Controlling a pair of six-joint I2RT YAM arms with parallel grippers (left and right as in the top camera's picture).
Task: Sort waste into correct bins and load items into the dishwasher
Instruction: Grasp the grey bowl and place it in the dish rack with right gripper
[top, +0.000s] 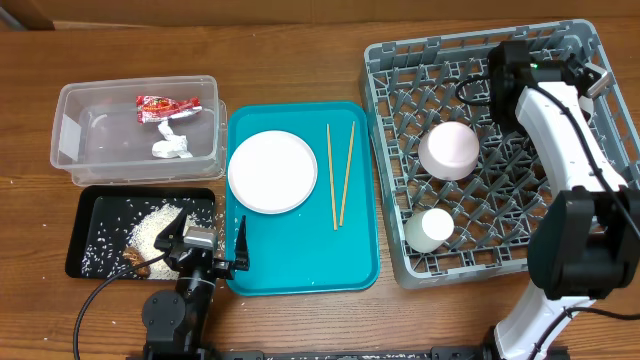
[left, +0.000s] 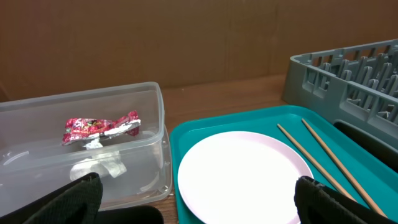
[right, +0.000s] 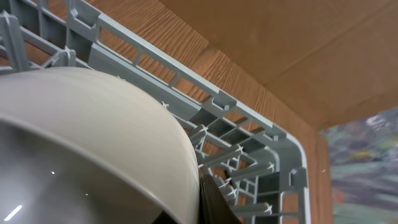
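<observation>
Wrapper (top: 165, 105), napkin (top: 150, 228) binned, cup (top: 430, 228) racked; plate (top: 272, 171), chopsticks (top: 345, 177) wait at the rack's (top: 490, 200) nine o'clock. Left gripper (top: 203, 243) gapes empty; right gripper (top: 505, 70) apparently pinches a bowl (right: 93, 143).

sachet wrapper (top: 167, 104) was red, printed | napkin (top: 172, 146) white | tub (top: 66, 135) clear | shallow tray (top: 92, 210) black | rice (top: 150, 228) white | serving tray (top: 300, 255) teal | plate (top: 272, 171) white | chopsticks (top: 340, 180) pale wood | rack (top: 392, 180) grey, latticed | bowl (top: 449, 150) pale

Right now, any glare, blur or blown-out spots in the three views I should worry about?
Overhead: even light, sharp, mild reflections on the clear tub. Left wrist: white plate nearly blown out; fingers are dark blurs in the bottom corners. Right wrist: bowl looms close with small glints; far-right background out of focus.
</observation>
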